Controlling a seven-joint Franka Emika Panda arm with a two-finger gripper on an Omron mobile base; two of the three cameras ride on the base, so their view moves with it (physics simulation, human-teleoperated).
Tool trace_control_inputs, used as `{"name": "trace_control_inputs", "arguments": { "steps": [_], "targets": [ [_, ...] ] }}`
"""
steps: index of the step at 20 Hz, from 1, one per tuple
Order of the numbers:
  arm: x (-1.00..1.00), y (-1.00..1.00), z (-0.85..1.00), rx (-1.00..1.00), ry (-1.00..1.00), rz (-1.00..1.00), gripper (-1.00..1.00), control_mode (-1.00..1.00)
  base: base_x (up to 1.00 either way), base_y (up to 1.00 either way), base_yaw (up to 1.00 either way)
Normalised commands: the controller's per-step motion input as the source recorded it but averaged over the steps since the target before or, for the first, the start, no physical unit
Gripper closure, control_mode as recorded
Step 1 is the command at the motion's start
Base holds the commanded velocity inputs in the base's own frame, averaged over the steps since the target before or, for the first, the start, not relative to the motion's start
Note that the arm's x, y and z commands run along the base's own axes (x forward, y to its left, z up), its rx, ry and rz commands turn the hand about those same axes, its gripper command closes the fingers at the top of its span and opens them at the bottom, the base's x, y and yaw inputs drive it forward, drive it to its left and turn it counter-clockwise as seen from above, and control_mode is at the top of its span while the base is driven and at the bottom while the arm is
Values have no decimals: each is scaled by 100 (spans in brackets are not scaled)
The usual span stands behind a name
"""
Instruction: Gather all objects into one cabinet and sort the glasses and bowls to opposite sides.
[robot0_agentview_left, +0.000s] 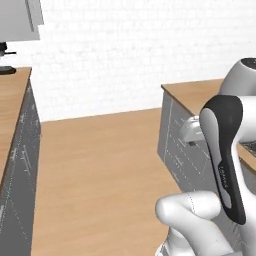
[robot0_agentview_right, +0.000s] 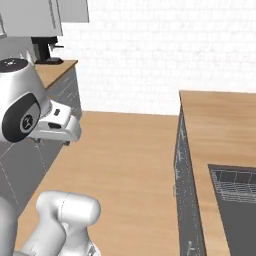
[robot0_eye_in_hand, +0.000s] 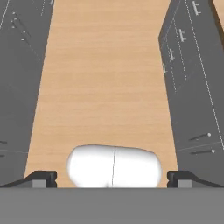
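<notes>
i am at the start, no cup or bowl found near the wooden floor (robot0_eye_in_hand: 105, 87). my gripper (robot0_eye_in_hand: 112, 178) is released, holding nothing. next i must drive toward the wall cabinet (robot0_agentview_right: 45, 15).

Two wooden countertops (robot0_agentview_right: 220, 130), one coffee machine (robot0_agentview_right: 44, 50) (far left), one sink (robot0_agentview_right: 235, 185).
</notes>
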Motion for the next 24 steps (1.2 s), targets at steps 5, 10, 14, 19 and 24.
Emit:
{"name": "trace_control_inputs", "arguments": {
  "steps": [5,10,14,19,24],
  "targets": [
    [0,0,0,0,0,0,-100,100,100,45,-37],
    [0,0,0,0,0,0,-100,100,98,38,-13],
    [0,0,0,0,0,0,-100,100,100,60,0],
    [0,0,0,0,0,0,-100,100,100,60,0],
    [0,0,0,0,0,0,-100,100,100,50,0]
  ]
}}
